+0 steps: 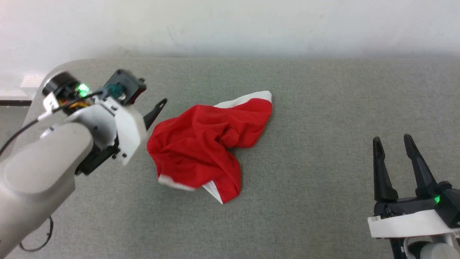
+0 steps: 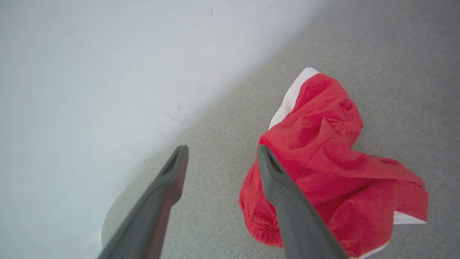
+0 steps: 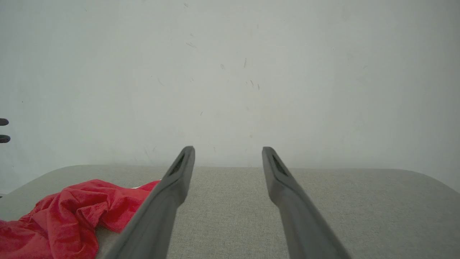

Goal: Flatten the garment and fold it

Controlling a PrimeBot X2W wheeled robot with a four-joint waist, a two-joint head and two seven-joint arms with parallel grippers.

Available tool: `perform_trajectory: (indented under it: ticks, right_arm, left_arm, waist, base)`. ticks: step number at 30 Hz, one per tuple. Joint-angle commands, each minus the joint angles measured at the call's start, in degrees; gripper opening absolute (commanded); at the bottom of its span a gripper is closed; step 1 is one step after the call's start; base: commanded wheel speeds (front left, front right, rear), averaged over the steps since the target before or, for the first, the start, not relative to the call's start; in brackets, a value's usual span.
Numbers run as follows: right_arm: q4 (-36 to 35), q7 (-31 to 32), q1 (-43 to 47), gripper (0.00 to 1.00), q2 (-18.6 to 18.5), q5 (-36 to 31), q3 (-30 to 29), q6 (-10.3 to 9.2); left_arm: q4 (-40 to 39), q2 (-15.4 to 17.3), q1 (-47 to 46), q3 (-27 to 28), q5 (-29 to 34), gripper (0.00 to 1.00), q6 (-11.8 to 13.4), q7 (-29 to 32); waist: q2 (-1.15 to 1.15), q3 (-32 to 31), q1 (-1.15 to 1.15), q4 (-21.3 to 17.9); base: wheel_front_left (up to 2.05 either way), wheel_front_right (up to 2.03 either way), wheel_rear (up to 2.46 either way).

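The garment (image 1: pixel 205 144), bright-red shorts with white trim, lies crumpled in a heap on the grey table (image 1: pixel 323 108); its lettering is hidden in the folds. In the left wrist view the garment (image 2: pixel 334 172) sits just past my left gripper (image 2: pixel 221 153), which is open and empty, its right finger over the cloth's edge. In the head view one left fingertip (image 1: pixel 160 106) pokes out beside the heap's left side. My right gripper (image 1: pixel 393 142) stands open and empty at the lower right, well apart from the cloth. The garment (image 3: pixel 64 219) shows at the lower left in the right wrist view, beside the right gripper (image 3: pixel 228 153).
A pale wall (image 1: pixel 230 25) runs along the table's far edge. The table's rounded far-left corner (image 1: pixel 61 68) lies behind my left arm. Bare grey surface stretches to the right of the heap and in front of it.
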Motion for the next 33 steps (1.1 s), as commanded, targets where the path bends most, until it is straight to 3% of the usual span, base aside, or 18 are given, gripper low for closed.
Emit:
perform_trajectory:
  ticks: [1, 9, 18, 25, 31, 32, 33]
  right_arm:
    - [0.0, -0.3, 0.4, 1.00, 0.1, -0.1, 0.2, -0.05]
    - [0.0, -0.3, -0.2, 1.00, 0.1, 0.3, 0.7, -0.05]
    - [-0.1, -0.3, -3.4, 1.00, 0.1, 0.9, 2.1, -0.05]
    - [0.1, -0.3, -6.0, 1.00, 0.1, 1.7, 2.5, -0.05]
    - [0.6, -0.3, -6.4, 1.00, 0.1, 2.0, 2.2, -0.05]
    - [0.7, -0.3, -6.4, 1.00, 0.1, 2.0, 2.1, -0.05]
    - [0.7, -0.3, -6.2, 1.00, 0.1, 2.0, 1.8, -0.05]
  left_arm:
    - [-1.0, -0.7, -1.6, -0.3, 0.7, 1.00, -0.6, 1.1]
    - [-2.3, -6.7, -3.2, -5.7, -2.8, 1.00, -5.8, 12.6]
    - [-5.2, -14.3, 1.1, -7.9, -0.8, 1.00, -6.5, 25.1]
    - [-1.6, -13.3, 4.6, -7.9, 4.0, 1.00, -6.5, 35.6]
    - [-0.7, -11.5, 6.6, -7.9, 3.8, 1.00, -6.5, 38.6]
    - [-1.1, -11.2, 6.6, -7.9, 3.4, 0.44, -6.5, 37.3]
    - [-1.0, -11.1, 6.3, -7.9, 2.5, 0.00, -6.5, 35.0]
  waist:
    - [0.00, -0.1, 0.01, -0.3]
    - [0.00, 0.9, 0.01, -2.7]
    - [0.00, 5.9, 0.01, -6.7]
    - [0.00, 9.7, 0.01, -9.7]
    - [0.00, 10.2, 0.01, -10.3]
    - [0.00, 10.0, 0.01, -10.1]
    - [0.00, 9.8, 0.01, -9.9]
  base:
    - [0.00, 0.00, 0.00]
    - [0.00, 0.00, 0.00]
    - [0.00, 0.00, 0.00]
    - [0.00, 0.00, 0.00]
    - [0.00, 0.00, 0.00]
    - [0.00, 0.00, 0.00]
    - [0.00, 0.00, 0.00]
